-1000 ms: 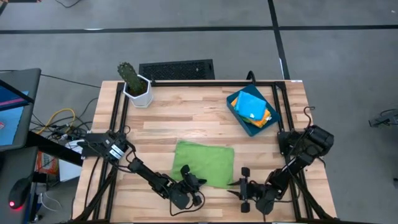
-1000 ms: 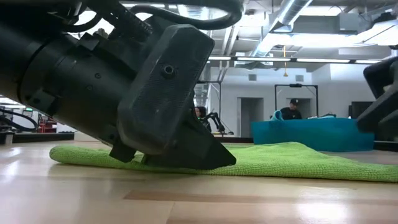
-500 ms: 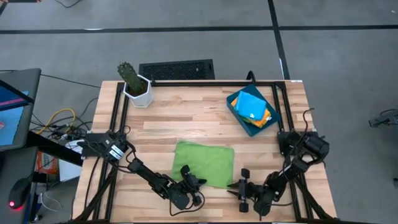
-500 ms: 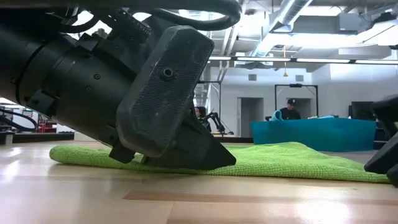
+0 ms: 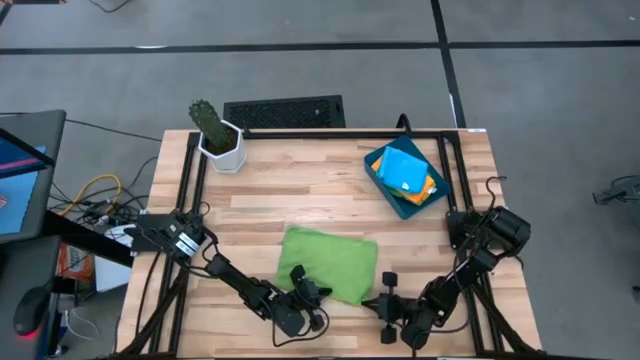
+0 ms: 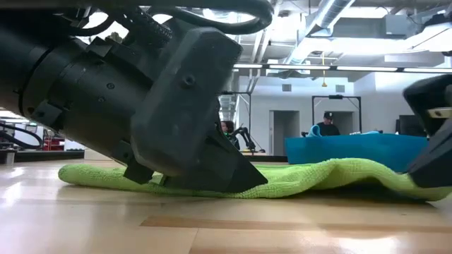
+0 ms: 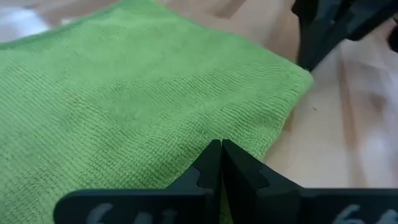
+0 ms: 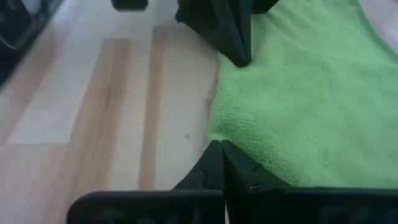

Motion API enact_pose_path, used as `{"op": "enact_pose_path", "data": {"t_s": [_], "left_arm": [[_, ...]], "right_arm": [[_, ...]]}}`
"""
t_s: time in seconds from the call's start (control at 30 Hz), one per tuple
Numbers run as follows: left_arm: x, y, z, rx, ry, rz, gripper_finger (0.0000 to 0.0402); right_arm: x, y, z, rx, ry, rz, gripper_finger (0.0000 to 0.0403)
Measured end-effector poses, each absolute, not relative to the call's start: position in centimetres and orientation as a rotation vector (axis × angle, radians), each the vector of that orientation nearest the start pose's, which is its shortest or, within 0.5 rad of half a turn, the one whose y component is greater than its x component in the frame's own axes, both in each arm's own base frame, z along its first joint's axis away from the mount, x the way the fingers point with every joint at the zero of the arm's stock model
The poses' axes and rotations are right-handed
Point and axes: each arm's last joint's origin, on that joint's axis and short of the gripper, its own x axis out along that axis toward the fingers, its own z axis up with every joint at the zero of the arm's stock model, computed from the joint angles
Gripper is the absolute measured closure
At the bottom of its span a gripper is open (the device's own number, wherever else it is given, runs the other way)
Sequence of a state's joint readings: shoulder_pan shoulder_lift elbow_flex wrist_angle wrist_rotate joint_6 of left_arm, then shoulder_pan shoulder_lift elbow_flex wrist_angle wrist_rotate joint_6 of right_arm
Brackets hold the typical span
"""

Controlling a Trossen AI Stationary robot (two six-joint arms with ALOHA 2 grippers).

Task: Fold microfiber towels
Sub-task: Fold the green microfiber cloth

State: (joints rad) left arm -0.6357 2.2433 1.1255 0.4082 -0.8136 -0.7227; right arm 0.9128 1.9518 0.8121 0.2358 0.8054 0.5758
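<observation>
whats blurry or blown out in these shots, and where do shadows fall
Low view: the left arm's housing fills the near frame, soft and dark; ceiling lights glare white; a shadow lies under the green towel where its edge lifts. Left wrist view: the towel weave is crisp mid-frame, while the wood beyond blurs. Right wrist view: the table planks are smeared. High view: evenly lit, faint shadows.

Lime green towel (image 5: 328, 263) flat near table front, rumpled right edge; blue (image 5: 405, 169), orange (image 5: 428, 186) towels stacked in tray.
</observation>
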Motion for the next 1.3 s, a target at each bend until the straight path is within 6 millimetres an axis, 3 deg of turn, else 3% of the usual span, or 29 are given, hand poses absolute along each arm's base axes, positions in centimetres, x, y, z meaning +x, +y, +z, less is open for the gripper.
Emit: {"op": "enact_pose_path", "data": {"t_s": [0.3, 0.57, 0.8, 1.0, 1.3], "left_arm": [[33.7, -24.1, 9.8, -0.231, 0.404, 0.248, 0.0395], [33.9, -23.8, 8.8, -0.295, 0.373, 0.324, 0.0395], [36.0, -24.8, 9.1, -0.274, 0.352, 0.281, 0.0395], [38.4, -25.8, 8.1, -0.199, 0.437, 0.264, 0.0395], [38.7, -26.3, 7.3, -0.211, 0.473, 0.326, 0.0395]], "right_arm": [[22.5, 24.7, 8.5, -0.142, 0.592, -0.079, 0.0388], [22.5, 24.7, 8.5, -0.131, 0.586, -0.083, 0.0383], [22.5, 24.7, 8.6, -0.125, 0.583, -0.086, 0.0391], [22.5, 24.8, 8.6, -0.103, 0.585, -0.079, 0.0382], [22.8, 25.6, 9.3, -0.119, 0.577, -0.048, 0.039]]}}
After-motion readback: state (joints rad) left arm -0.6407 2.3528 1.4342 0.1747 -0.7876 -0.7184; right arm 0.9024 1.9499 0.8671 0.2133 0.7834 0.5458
